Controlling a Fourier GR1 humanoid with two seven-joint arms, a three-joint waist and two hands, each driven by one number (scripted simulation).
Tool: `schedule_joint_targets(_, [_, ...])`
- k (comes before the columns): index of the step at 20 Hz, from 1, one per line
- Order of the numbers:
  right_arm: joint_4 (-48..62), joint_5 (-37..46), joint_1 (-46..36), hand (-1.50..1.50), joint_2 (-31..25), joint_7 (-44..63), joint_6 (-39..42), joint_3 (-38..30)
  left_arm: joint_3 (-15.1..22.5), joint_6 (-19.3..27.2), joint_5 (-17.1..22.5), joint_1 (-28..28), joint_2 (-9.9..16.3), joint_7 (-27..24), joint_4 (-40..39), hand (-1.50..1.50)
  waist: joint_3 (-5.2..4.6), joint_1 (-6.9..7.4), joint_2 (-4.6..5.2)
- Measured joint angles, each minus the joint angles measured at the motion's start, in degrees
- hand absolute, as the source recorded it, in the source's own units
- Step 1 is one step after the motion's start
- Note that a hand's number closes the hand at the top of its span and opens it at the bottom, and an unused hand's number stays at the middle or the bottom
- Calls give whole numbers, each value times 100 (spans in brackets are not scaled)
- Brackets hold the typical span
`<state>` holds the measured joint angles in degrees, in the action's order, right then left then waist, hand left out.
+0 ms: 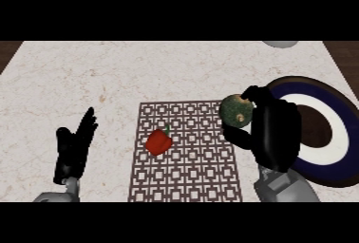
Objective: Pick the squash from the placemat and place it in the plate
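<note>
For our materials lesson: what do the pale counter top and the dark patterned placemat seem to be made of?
The pale counter top looks like polished marble or similar stone, judging by its faint brownish veins. The dark patterned placemat looks like woven fabric or cut vinyl: a flat brown lattice, matte. Neither is certain.

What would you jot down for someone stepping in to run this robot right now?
Right hand: curled round the squash, at the placemat's right edge, beside the plate.
Left hand: open, fingers up, resting left of the placemat.
A red pepper lies on the placemat; not part of the job.
Done: squash grasped.
Left: carry it right, set it in the plate, let go.
</note>
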<state>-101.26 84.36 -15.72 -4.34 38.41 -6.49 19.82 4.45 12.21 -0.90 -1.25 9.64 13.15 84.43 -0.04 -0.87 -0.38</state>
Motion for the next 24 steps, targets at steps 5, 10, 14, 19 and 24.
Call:
schedule_joint_targets(5, [-647, -90, 122, 150, -191, 142, 264, -575, -22, -29, -61, -70, -30, 39, 15, 0, 2, 43, 20])
schedule_joint_targets(10, [-535, -554, 50, 150, -424, -80, 277, -1370, -25, -53, -127, -39, -106, 50, 53, 0, 4, 76, 32])
schedule_joint_targets(14, [-160, -933, 97, 150, -673, -441, 94, -1935, -77, -128, -137, -60, -116, 70, 61, 0, 4, 87, 36])
schedule_joint_targets(19, [430, -1245, 0, 150, -907, -719, 92, -2410, -116, -177, -190, 10, -161, -96, -4, 0, 4, 96, 41])
schedule_joint_targets(24, [1254, -1914, -124, 150, -1174, -1159, 376, -2879, -143, -240, -171, -17, -170, -33, 22, 0, 6, 112, 45])
